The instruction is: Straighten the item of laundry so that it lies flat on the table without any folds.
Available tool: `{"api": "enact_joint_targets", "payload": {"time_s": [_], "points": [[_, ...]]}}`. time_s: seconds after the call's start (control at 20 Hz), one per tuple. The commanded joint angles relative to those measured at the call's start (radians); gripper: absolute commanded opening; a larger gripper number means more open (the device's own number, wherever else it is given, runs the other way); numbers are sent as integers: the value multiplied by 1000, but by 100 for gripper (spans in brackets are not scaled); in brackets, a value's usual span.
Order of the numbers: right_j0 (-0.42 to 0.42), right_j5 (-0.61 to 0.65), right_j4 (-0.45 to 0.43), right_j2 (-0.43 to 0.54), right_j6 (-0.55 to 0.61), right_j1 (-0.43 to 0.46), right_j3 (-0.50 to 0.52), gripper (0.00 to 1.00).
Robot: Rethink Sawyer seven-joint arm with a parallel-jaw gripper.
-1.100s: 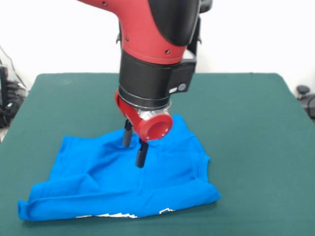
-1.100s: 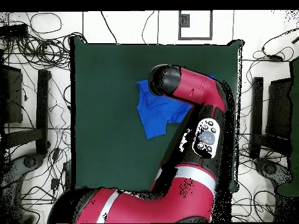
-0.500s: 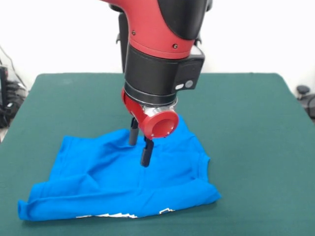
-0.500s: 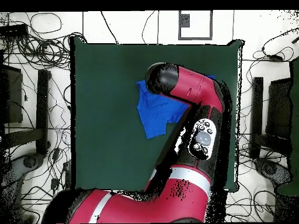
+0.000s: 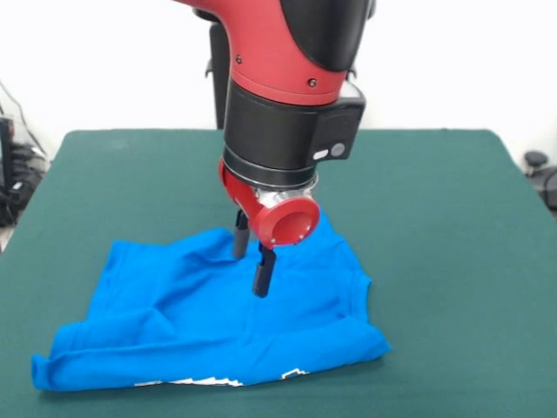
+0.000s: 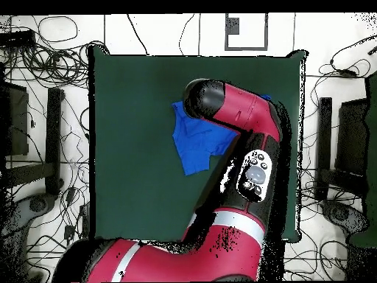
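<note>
White wall stands behind the broad bench (image 5: 452, 218) covered in dark green felt-like cloth that you see in the front view. Toward its left and near edge lies the bright blue short-sleeved T-shirt (image 5: 174, 322), rumpled and folded over itself, with a sliver of white print showing along its near hem. Above the shirt's far middle, the red and black arm (image 5: 287, 87) comes down from the top. Its black pincer (image 5: 252, 257) has two fingers (image 5: 263, 272) spread apart, tips well above the cloth, pinching nothing. From overhead, the arm covers much of the shirt (image 6: 195, 144), which lies on the bench (image 6: 132, 110).
</note>
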Motion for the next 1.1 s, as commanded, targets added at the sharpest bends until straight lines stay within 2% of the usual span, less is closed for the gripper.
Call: {"api": "enact_joint_targets", "payload": {"time_s": [0.05, 0.25, 0.4, 1.1], "points": [[42, 50, 57, 34, 276, 27, 136, 100], [53, 191, 63, 9, 302, 27, 87, 100], [68, 243, 75, 0, 334, 42, 52, 100], [119, 117, 131, -20, 404, 83, 84, 100]]}}
